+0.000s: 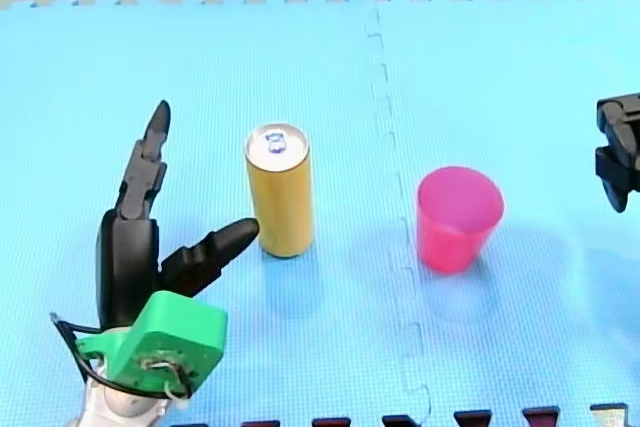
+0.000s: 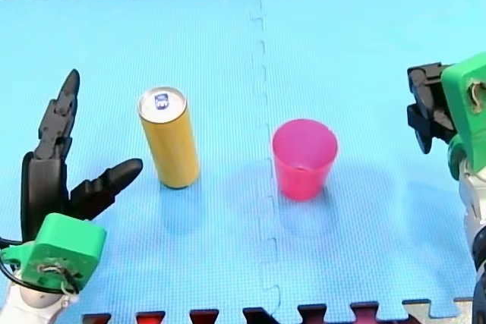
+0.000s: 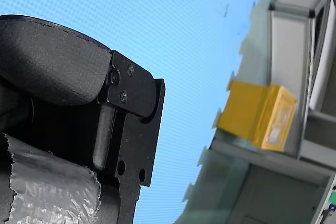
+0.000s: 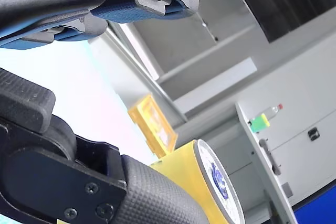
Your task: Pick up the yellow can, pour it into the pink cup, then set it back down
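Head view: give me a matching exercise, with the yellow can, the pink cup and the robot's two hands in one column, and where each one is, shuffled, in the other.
1. yellow can
2. pink cup
3. left hand
4. right hand

A. at the right edge of the mat
B. upright, left of the mat's seam
C. open, close beside the can
D. upright, right of the mat's seam

Pairs: 1-B, 2-D, 3-C, 4-A

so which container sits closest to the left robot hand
The yellow can: the left robot hand is just beside it, while the pink cup stands farther right.
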Motion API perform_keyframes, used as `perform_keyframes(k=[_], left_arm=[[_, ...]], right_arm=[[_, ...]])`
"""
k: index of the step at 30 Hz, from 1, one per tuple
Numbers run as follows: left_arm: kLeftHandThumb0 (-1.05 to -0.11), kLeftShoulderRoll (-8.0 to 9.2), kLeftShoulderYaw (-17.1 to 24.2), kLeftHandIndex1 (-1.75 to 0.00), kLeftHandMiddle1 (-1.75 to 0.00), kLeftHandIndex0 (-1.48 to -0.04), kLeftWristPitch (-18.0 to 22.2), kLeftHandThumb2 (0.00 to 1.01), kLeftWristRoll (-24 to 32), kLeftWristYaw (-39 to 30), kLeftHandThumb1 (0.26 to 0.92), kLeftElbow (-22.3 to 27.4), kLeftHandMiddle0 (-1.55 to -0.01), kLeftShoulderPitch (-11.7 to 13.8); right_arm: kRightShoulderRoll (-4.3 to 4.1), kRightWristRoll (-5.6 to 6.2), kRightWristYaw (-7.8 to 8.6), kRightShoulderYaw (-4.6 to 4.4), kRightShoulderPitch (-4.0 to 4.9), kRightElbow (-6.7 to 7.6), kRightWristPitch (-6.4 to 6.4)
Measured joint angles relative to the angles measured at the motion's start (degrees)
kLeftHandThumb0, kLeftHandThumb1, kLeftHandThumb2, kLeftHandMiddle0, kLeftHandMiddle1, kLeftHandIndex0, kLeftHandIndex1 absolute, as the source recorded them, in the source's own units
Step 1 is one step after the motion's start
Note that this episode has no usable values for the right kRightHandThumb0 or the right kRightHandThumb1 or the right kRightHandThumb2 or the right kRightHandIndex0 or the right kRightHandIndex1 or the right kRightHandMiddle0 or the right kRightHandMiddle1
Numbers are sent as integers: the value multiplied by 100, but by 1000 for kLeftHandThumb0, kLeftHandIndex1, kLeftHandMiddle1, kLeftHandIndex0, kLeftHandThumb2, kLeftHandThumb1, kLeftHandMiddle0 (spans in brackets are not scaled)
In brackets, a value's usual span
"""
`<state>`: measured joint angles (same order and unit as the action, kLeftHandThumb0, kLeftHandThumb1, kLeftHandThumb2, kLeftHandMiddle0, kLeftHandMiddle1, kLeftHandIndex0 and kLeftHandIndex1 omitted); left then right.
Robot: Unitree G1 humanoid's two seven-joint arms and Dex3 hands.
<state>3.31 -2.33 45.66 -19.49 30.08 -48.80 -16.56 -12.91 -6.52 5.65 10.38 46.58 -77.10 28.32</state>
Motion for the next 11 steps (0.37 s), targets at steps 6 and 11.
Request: perform_keyframes(k=[6,11], left_arm=[[-1048,-41,-36,0,-4,-209,-3,9,95,-190,871,5,-261,20],[-1048,-49,-29,0,-5,-209,-75,8,186,-302,873,70,-264,36]], right_arm=[[-9,-49,-61,-37,-1,2,0],[-11,-63,-79,-56,-10,7,6]])
